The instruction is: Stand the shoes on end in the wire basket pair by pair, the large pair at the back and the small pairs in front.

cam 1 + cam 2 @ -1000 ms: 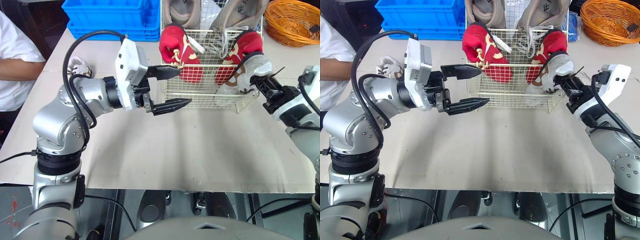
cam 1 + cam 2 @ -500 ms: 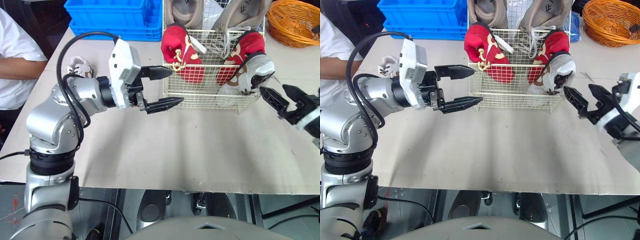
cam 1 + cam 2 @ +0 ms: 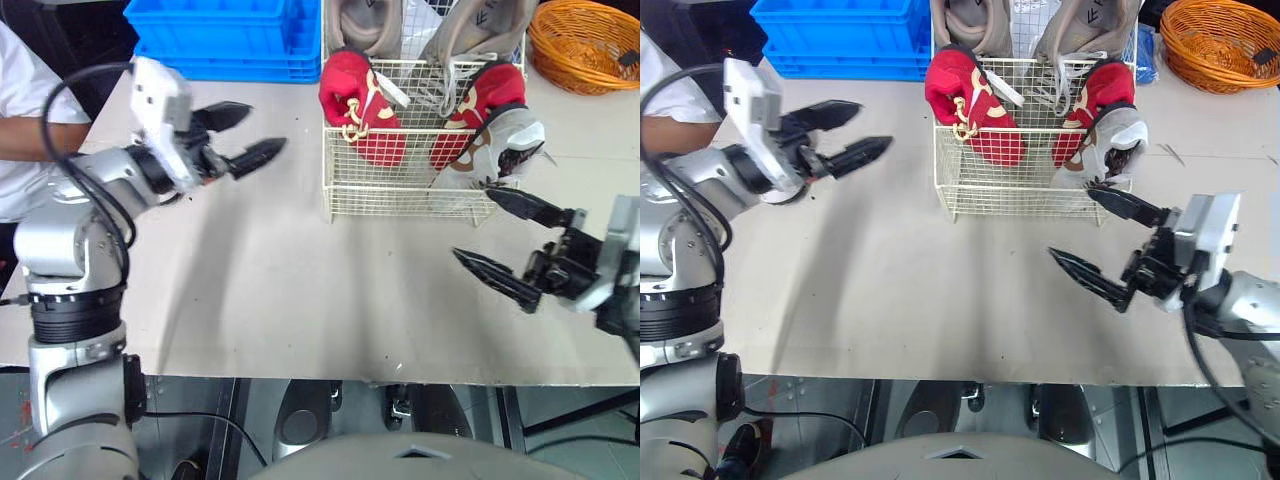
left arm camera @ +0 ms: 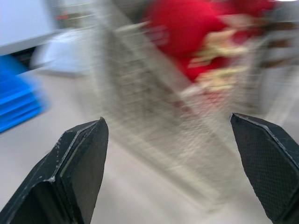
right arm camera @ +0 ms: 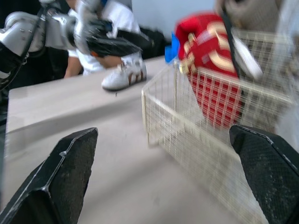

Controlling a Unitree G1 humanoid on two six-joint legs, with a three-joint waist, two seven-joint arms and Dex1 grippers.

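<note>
The wire basket [image 3: 400, 195] stands at the back of the table. Two large grey shoes [image 3: 365, 20] rise at its rear. Two red shoes [image 3: 360, 105] stand on end in front of them, one on each side. A small grey-and-white shoe [image 3: 505, 145] leans at the basket's front right corner. Another white shoe with brown stripes [image 5: 124, 77] lies on the table to the left of the basket. My right gripper [image 3: 473, 223] hangs open and empty in front of that corner, apart from the shoe. My left gripper [image 3: 267, 124] is open and empty, left of the basket.
A blue crate [image 3: 225, 35] sits behind the basket on the left and an orange wicker basket [image 3: 585, 40] at the back right. A person in a white sleeve [image 3: 25, 110] is at the table's left edge. Bare tabletop [image 3: 330, 290] lies in front of the basket.
My right gripper opened, let go of the grey-and-white shoe at the basket's corner and drew back toward the front. My left arm swung left, away from the basket.
</note>
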